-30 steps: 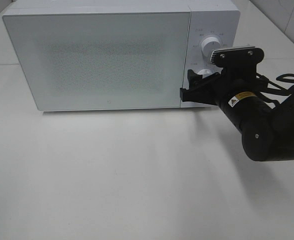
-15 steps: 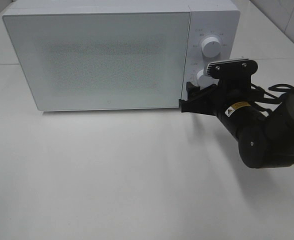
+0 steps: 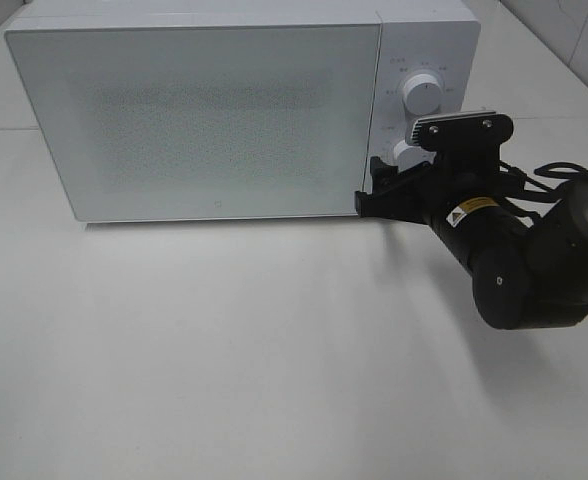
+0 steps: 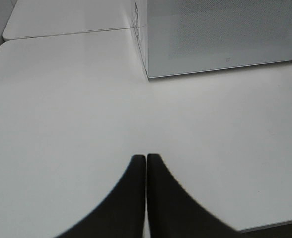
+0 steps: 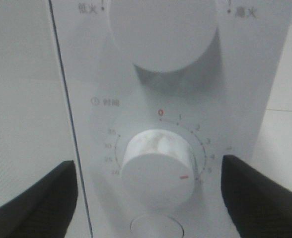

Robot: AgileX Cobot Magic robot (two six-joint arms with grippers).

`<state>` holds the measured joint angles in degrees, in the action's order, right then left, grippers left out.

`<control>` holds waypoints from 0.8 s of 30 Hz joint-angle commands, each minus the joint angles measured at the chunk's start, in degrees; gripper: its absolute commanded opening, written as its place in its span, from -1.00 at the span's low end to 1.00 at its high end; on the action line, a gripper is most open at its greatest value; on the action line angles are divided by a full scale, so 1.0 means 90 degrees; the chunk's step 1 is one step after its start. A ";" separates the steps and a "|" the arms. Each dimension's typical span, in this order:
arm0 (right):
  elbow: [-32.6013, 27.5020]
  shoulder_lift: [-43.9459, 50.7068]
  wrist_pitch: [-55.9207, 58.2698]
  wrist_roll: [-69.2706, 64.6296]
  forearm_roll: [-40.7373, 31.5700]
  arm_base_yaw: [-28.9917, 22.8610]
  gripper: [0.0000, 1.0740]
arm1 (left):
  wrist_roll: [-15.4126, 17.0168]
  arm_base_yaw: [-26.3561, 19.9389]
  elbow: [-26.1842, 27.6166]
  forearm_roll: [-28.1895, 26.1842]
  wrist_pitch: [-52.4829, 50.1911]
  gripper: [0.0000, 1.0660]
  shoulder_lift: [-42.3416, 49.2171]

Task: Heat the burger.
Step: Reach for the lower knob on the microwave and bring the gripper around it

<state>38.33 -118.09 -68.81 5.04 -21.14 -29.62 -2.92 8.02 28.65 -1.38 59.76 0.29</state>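
Observation:
The burger is hidden; the white microwave stands at the back of the table with its door closed. My right gripper is at the control panel. In the right wrist view it is open, with a dark finger on each side of the lower timer knob and apart from it. The knob's red mark points near 5. My left gripper is shut and empty, high over the bare table in front of the microwave's left corner. It does not show in the exterior view.
The upper power knob sits above the timer knob. A round button lies just below the timer knob. The white table stretches in front of the microwave. A tiled wall is at the back right.
My right arm has sunk and shifted slightly left, bringing the wrist lower at the control panel. The gripper stays at the timer knob. The microwave door stays closed.

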 commanded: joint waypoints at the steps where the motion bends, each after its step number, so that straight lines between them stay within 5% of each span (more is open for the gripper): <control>1: 0.0248 0.0006 -0.0057 0.0000 0.0070 -0.0019 0.36 | -0.0019 -0.0006 -0.0019 -0.0019 -0.0076 -1.00 0.0038; 17: 0.0267 -0.0013 0.0204 0.0025 0.0000 -0.0019 0.15 | -0.0019 -0.0006 -0.0019 -0.0019 -0.0076 -1.00 0.0038; 20: 0.0267 -0.0013 0.0204 0.0025 0.0000 -0.0019 0.01 | -0.0019 -0.0006 -0.0019 -0.0019 -0.0076 -1.00 0.0038; 22: 0.0267 -0.0013 0.0204 0.0025 0.0000 -0.0019 -0.36 | -0.0019 -0.0006 -0.0019 -0.0019 -0.0076 -1.00 0.0038; 24: 0.0267 -0.0013 0.0204 0.0025 0.0000 -0.0019 -0.46 | -0.0019 -0.0006 -0.0019 -0.0019 -0.0076 -1.00 0.0038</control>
<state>40.05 -118.09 -66.58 5.04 -22.69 -29.62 -2.98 8.02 28.65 -1.38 59.76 0.29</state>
